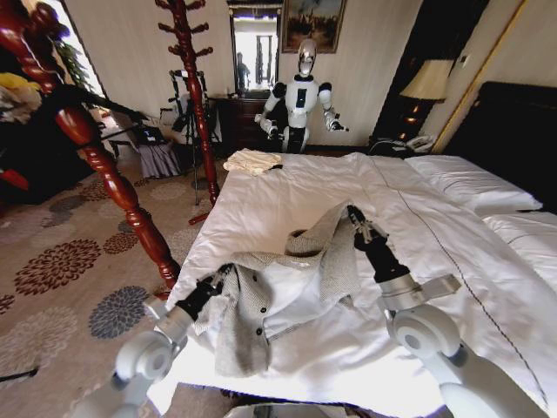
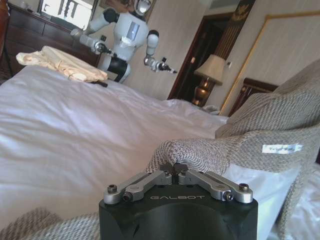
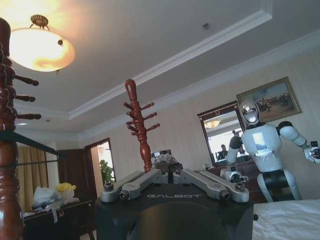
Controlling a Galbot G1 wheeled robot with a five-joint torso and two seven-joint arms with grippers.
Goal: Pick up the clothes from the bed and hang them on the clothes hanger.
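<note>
We clamp both jaws on the grey-beige coarse-knit cardigan (image 1: 287, 279) over the white-duveted bed (image 1: 287, 196): left gripper (image 1: 221, 277) at its edge; right gripper (image 1: 355, 218) at its raised fold; lifting evenly should keep it spread.

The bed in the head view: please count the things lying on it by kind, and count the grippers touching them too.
Knit cardigan: 1
Cream-yellow folded cloth: 1
White pillows: 2
Grippers at the cardigan: 2, the left gripper shut on its edge, the right gripper shut on a raised fold
Total: 6
</note>
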